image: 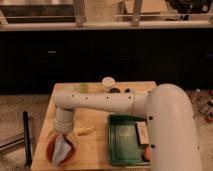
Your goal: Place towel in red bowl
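I saw the gripper (62,136) directly over the red bowl (51,148), with the towel (61,150) lying in the bowl beneath it. I could not tell whether it gripped the towel.

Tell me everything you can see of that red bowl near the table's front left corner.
The red bowl is a shallow, round, reddish-orange dish sitting upright on the wooden table near its front left corner. A pale bluish-grey towel lies crumpled inside, covering most of its middle and reaching its near edge. The gripper hangs directly above at the end of the white arm, hiding the bowl's far rim. A yellowish object lies just to its right.
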{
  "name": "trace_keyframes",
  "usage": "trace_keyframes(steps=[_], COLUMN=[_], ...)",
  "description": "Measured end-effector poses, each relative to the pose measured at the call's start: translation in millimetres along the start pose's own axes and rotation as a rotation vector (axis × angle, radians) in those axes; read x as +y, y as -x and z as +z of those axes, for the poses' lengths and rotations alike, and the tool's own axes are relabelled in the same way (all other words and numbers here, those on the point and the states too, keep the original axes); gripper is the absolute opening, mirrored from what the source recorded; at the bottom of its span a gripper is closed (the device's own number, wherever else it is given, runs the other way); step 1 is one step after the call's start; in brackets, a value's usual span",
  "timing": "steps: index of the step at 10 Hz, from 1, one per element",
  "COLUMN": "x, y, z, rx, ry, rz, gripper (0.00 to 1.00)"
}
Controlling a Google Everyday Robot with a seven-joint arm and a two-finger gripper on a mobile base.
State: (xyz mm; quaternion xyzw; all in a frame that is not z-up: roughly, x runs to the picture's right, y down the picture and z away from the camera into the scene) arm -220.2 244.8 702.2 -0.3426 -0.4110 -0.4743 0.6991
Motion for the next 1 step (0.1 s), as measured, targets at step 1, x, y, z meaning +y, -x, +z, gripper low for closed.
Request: trace_keyframes(steps=[1], x=[-1.6], y=[-3.0], z=[-5.6], rx=[0.012], ry=[-0.008], rz=[0.001], gripper=[0.80])
